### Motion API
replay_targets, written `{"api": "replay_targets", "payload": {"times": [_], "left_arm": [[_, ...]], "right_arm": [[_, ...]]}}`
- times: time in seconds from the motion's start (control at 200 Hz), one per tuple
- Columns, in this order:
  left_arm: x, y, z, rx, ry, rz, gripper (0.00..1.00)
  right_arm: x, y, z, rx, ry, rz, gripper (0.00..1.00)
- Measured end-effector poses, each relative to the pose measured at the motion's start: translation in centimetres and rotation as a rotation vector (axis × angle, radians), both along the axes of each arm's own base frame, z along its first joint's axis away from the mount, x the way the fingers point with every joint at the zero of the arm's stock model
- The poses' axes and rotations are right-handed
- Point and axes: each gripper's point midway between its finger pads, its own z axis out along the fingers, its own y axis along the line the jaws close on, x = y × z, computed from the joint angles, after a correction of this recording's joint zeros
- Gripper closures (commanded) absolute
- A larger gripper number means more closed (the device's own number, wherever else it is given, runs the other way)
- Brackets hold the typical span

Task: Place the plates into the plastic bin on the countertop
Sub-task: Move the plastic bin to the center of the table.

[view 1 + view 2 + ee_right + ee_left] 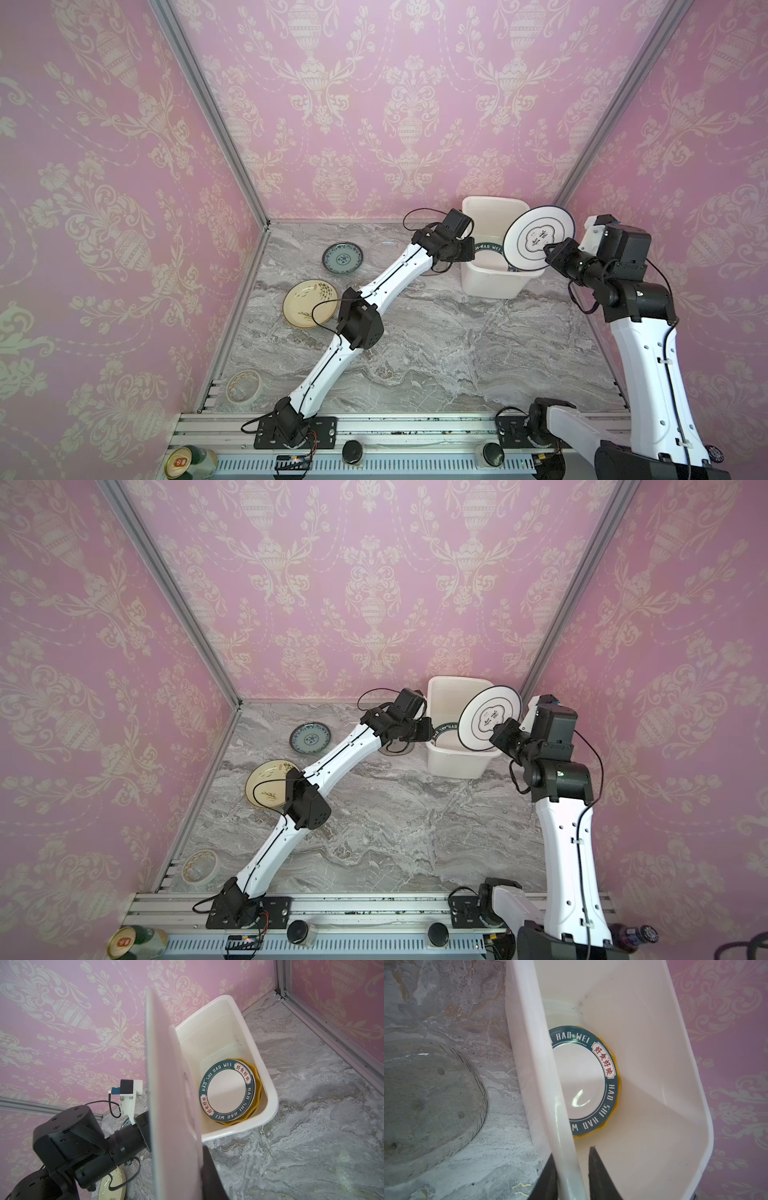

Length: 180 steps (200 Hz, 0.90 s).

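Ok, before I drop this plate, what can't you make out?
- Stack under the lettered plate: it covers all but a yellow plate's edge, both wrist views.
- Right gripper's hold on the white plate: plate edge-on hides it, right wrist view.
- Left gripper: cut off at left wrist view's edge, astride the bin wall; contact unclear.
- Glass plate: left arm covers most, top views.

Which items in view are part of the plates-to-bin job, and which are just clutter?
Job: white plate in the right gripper; plastic bin; teal-rimmed plate inside it; teal patterned plate; cream floral plate; glass plate.
Lying about: tape roll; can by the front rail.
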Motion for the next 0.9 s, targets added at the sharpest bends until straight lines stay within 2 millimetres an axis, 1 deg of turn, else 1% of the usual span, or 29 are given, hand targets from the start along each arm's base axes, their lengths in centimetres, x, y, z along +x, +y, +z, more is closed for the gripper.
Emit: {"api": "replay_targets", "payload": {"times": [0.155, 0.245, 0.35, 0.45, 0.56, 0.726, 0.821, 0.901], "left_arm": [[-0.4, -0.1, 0.0, -0.001, 0.013, -0.017, 0.86], [-1.0, 0.3, 0.0, 0.015, 0.031, -0.029, 0.89], [-2.1, 1.3, 0.0, 0.066, 0.051, -0.053, 0.91], [-3.7, 2.8, -0.2, 0.136, 0.076, -0.09, 0.92], [-6.4, 4.9, -0.5, 0.213, 0.113, -0.132, 0.92], [-11.7, 8.9, -0.8, 0.281, 0.167, -0.166, 0.92], [-14.6, 11.6, -1.0, 0.297, 0.189, -0.17, 0.9], [-16.8, 13.8, -1.1, 0.305, 0.205, -0.166, 0.88]], "right_arm": [[0.0, -0.1, 0.0, -0.002, 0.0, -0.003, 1.0], [0.0, -0.1, 0.0, -0.002, 0.0, -0.003, 1.0], [0.0, -0.1, 0.0, -0.002, 0.0, -0.003, 1.0], [0.0, -0.1, 0.0, -0.002, 0.001, -0.003, 1.0], [0.0, 0.0, 0.0, -0.001, 0.002, -0.003, 1.0], [-0.2, 0.3, -0.6, 0.012, 0.02, 0.015, 1.0], [-0.4, 1.1, -1.5, 0.038, 0.047, 0.052, 1.0], [-0.7, 2.2, -2.2, 0.064, 0.071, 0.103, 1.0]]}}
